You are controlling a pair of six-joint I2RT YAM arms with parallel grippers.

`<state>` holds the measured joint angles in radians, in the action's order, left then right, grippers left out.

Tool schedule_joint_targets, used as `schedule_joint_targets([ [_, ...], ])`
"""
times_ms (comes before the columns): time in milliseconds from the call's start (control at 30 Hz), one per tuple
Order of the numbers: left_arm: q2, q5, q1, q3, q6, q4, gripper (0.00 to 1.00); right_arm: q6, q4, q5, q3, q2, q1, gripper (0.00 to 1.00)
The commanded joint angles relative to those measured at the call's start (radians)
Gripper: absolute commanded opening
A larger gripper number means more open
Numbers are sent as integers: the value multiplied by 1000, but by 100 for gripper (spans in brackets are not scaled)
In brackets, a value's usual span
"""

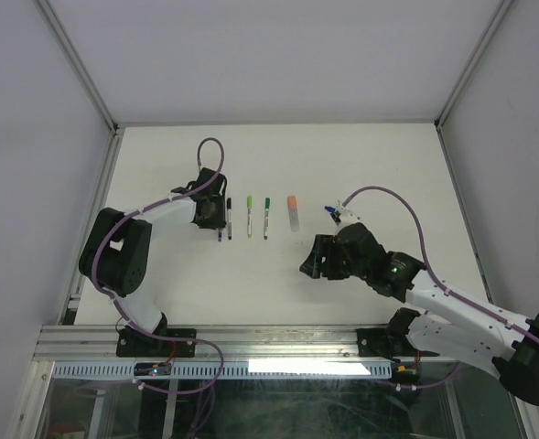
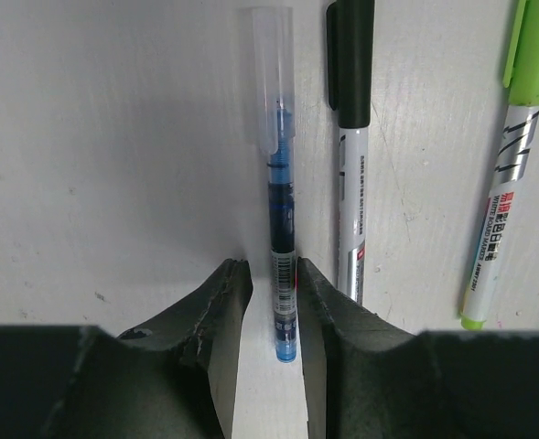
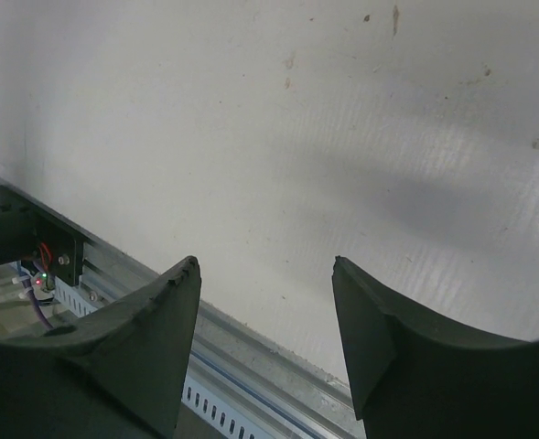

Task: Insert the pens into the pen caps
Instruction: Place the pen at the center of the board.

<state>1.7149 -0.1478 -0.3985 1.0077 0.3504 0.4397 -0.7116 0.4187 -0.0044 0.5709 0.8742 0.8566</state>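
Note:
A slim blue pen lies on the white table with a clear cap over its tip. My left gripper stands open a little around its tail end; the pen rests against the right finger and a gap shows on the left. In the top view that gripper is at the left end of a row of capped pens: black, lime green, dark green and orange-capped. My right gripper is open and empty, raised above the table.
A black marker lies close to the right of the blue pen, and a lime-capped marker further right. A small blue piece sits by the right arm's cable. The metal rail of the table's near edge runs under the right gripper.

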Motion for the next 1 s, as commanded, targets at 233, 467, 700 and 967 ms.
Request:
schedule_joint_targets([
  [233,-164,-8,3,68,-49,36,32,150,216,144,251,10,-19,63],
  [467,-376,59,3,56,-105,63,39,322,312,150,425,198,-138,65],
  [700,-568,134,3,-61,-104,58,41,473,288,-26,540,416,-381,63],
  [967,-658,186,2,-170,-76,9,41,619,254,-75,656,669,-527,58],
])
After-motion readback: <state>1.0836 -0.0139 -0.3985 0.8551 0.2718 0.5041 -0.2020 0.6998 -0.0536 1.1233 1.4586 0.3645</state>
